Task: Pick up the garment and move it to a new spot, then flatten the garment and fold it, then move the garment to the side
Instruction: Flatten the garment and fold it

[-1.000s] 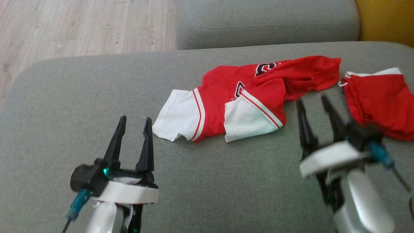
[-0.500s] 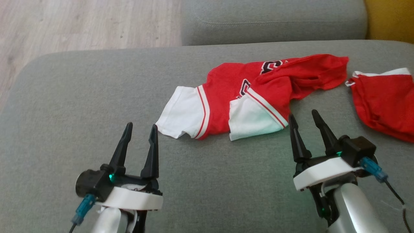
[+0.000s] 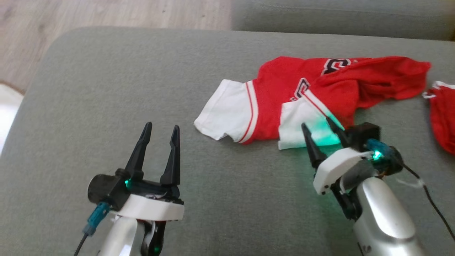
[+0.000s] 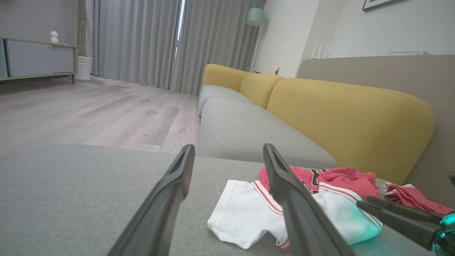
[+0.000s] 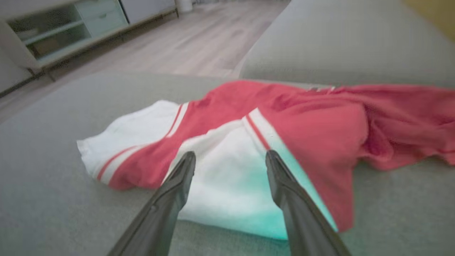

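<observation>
A grey sofa seat [image 3: 106,89] stretches beneath and ahead of both pincers, with yellow back cushions [image 4: 348,117] rising beyond and to the right of the left pincer [image 3: 162,126]; the garment [image 3: 277,81], a crumpled red jersey with white sleeves and dark lettering, lies on the seat directly in front of the right pincer [image 3: 316,122] and ahead and to the right of the left one; a second red cloth [image 3: 442,117] sits further to the right pincer's right, apart from the jersey; the right pincer is spread wide with nothing between its fingers, its tips over the nearer white sleeve [image 5: 227,192], which is washed by a green glow, though whether they touch the fabric cannot be told; the left pincer is likewise parted and empty, poised above bare cushion, short of the other white sleeve [image 4: 241,217].
</observation>
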Controlling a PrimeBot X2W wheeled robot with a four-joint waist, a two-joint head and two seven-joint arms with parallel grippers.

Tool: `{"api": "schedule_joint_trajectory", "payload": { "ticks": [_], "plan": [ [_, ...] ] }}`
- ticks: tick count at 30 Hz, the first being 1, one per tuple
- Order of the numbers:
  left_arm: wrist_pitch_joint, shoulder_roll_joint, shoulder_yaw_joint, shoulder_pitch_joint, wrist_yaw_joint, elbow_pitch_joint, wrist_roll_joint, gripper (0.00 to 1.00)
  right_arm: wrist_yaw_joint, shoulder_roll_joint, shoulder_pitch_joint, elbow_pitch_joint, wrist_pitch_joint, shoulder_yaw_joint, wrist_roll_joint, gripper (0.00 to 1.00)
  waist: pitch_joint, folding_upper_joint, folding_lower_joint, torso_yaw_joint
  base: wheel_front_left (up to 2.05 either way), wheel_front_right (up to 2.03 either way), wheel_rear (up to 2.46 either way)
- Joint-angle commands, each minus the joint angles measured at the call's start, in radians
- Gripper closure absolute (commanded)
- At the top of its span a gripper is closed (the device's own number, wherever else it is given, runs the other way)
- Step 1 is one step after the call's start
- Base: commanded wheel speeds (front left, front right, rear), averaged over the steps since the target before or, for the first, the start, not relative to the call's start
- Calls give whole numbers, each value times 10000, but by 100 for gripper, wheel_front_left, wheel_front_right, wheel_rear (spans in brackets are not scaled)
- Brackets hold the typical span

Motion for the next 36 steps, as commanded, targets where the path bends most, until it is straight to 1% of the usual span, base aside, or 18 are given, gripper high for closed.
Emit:
{"api": "schedule_joint_trajectory", "payload": {
  "ticks": [1, 6, 11, 12, 13, 17, 22, 30, 33, 36],
  "plan": [
    [-63, 29, 236, -422, 16, -297, -87, 0, 39, 56, -462, -140, 83, 317, -73, 0, 112, 0, -1, 172, 0, 0, 0],
    [-63, 29, 213, -488, 16, -250, -134, 0, 39, 56, -849, 945, 412, 944, 87, 0, 208, 0, -1, 469, 0, 0, 0],
    [-63, 29, 210, -501, 16, -235, -138, 0, 39, 56, -1123, 2088, 454, 1039, -343, 0, 239, 0, -1, 588, 0, 0, 0],
    [-63, 29, 216, -505, 16, -233, -138, 0, 39, 56, -1178, 2266, 394, 943, -381, 65, 237, 0, -1, 595, 0, 0, 0],
    [-63, 29, 227, -508, 16, -230, -136, 0, 39, 56, -1233, 2397, 296, 889, -415, 100, 230, 0, -1, 595, 0, 0, 0],
    [-63, 29, 313, -487, 16, -202, -112, 0, 39, 56, -1409, 2566, -147, 960, -94, 100, 151, 0, -1, 482, 0, 0, 0],
    [-63, 29, 369, -405, 16, -180, -117, 0, 39, 56, -1481, 2135, -679, 1167, 682, 100, -82, 0, -1, 219, 0, 0, 0],
    [-63, 29, 617, -228, 17, -212, -83, 0, 39, 56, -1523, 79, -1279, 2431, 3149, 100, -458, 0, -1, -136, 0, 0, 0],
    [-63, 29, 652, -202, 17, -211, -60, 0, 39, 56, -1830, -595, -1840, 2979, 4041, 100, -524, 0, -1, -95, 0, 0, 0],
    [-63, 29, 637, -173, 17, -213, -22, 0, 39, 56, -2295, -880, -2492, 3558, 4674, 100, -583, 0, -1, 56, 0, 0, 0]
  ]
}}
